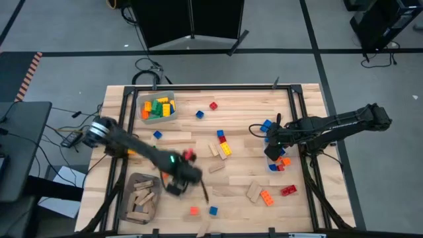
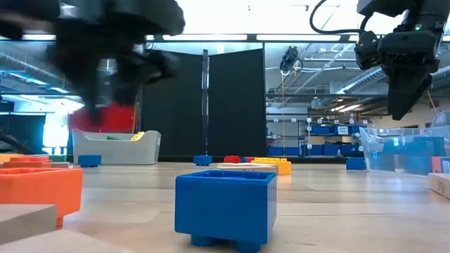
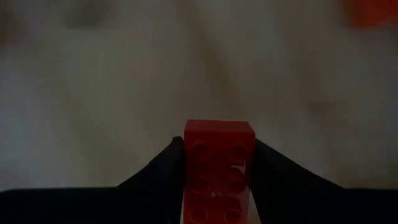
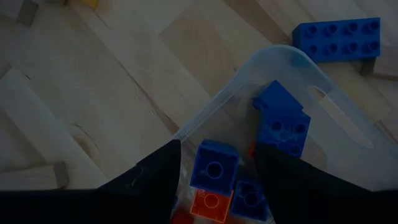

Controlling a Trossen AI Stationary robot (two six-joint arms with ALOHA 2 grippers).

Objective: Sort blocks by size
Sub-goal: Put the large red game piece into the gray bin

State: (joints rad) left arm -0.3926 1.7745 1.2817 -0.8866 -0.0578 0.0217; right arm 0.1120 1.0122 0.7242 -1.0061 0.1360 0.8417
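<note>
Left pincer (image 3: 217, 180) grips a red studded plastic brick (image 3: 219, 163) (the high view only blurs it); right pincer (image 4: 217, 180) hangs parted, empty, over the clear plastic bin (image 4: 348, 134) of small bricks.

Overhead, table-level and 2 close wrist cameras.

blocks (image 1: 223, 149) scattered mid-table, wooden pieces (image 1: 141, 201) in left near bin (image 1: 127, 182)

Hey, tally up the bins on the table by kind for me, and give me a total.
Grey bin of coloured bricks: 1
Dark bin of wooden pieces: 1
Clear bin: 1
Total: 3
</note>
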